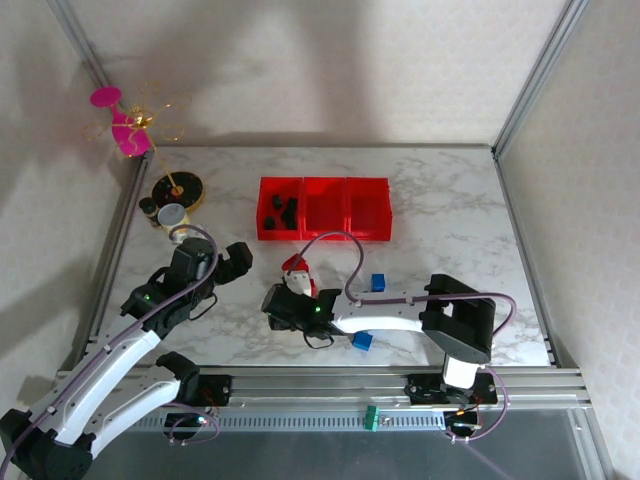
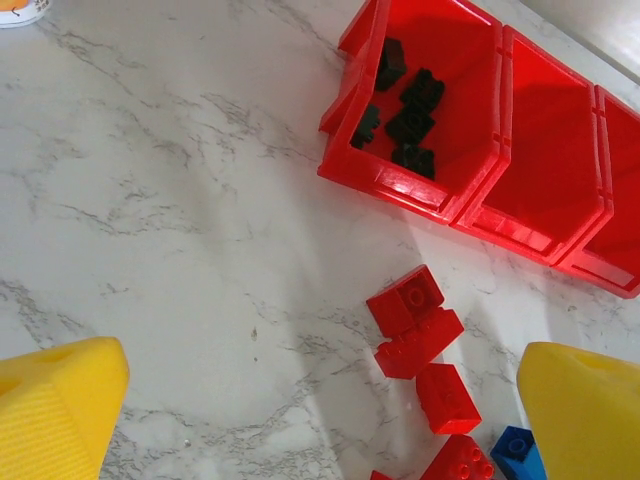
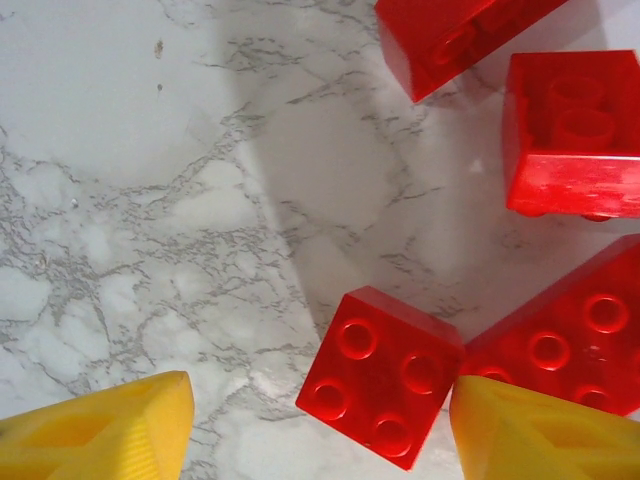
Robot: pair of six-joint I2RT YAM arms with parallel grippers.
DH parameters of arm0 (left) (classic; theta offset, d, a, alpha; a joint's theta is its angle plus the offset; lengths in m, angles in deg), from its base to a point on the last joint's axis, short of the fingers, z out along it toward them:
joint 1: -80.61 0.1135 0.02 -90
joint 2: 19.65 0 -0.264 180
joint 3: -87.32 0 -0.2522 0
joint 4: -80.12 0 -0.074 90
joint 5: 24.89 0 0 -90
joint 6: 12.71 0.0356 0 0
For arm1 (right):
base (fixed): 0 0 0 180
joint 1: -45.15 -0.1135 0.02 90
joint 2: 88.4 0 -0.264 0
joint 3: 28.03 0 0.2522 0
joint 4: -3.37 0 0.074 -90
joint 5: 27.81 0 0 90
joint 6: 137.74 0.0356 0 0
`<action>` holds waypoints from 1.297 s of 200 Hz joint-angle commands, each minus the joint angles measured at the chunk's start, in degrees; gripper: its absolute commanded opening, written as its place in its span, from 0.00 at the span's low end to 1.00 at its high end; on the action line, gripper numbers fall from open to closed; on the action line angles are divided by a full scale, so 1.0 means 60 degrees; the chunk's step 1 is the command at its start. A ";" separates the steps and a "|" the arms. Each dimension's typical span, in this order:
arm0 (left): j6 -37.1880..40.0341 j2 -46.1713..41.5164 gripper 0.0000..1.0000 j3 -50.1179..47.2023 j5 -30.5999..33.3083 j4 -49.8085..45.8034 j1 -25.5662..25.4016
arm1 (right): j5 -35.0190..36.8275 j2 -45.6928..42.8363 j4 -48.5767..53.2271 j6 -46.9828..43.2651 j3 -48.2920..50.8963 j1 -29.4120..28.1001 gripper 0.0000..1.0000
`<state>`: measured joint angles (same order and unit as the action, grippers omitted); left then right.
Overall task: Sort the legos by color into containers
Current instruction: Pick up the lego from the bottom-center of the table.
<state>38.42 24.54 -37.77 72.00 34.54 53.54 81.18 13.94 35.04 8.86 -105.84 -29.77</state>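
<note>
1. Left arm stretched forward; left gripper (image 1: pixel 236 262) wide open and empty.
2. Right arm folded leftward; right gripper (image 3: pixel 320 425) low, jaws apart astride red 2x2 lego (image 3: pixel 383 388).
3. Black legos (image 1: pixel 283 210) in left compartment of red containers (image 1: pixel 323 237).

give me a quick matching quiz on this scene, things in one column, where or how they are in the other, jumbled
Things:
1 black bricks
2 red bricks
3 left gripper

Place or state:
a open, above the table
b in a loose pile on the table, outside the bins
c inside the end bin

Pairs: 1-c, 2-b, 3-a
</note>
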 commanded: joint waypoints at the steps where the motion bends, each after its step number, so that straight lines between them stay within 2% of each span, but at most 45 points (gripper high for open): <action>1: -0.0005 -0.0197 1.00 0.0159 0.0251 -0.0227 -0.0037 | 0.0457 0.0505 0.0714 0.0359 -0.0615 -0.0124 0.65; 61: -0.0006 -0.0531 0.99 0.0042 0.0317 -0.0295 -0.0036 | 0.0884 0.1039 0.1401 0.0122 -0.1223 -0.0125 0.48; 98: 0.0006 -0.0619 1.00 0.0046 0.0359 -0.0306 -0.0033 | 0.0868 0.1008 0.1259 -0.0180 -0.1201 -0.0112 0.37; 165: -0.0087 -0.0700 1.00 0.0248 0.0303 -0.0239 -0.0035 | 0.1114 0.0014 0.0940 -0.0820 -0.0936 0.0058 0.34; 212: -0.0068 -0.0368 1.00 0.0682 0.0306 -0.0072 -0.0041 | 0.1143 -0.1024 0.0476 -0.2071 -0.0773 0.1177 0.34; 259: -0.0300 -0.0081 1.00 0.0520 0.0140 0.0855 -0.0044 | 0.0898 -0.1323 -0.0458 -0.3689 -0.0886 0.3152 0.34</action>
<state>37.96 23.62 -34.93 72.57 35.70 53.54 86.40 6.80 36.00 -6.68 -111.41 -16.04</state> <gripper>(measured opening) 0.994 0.342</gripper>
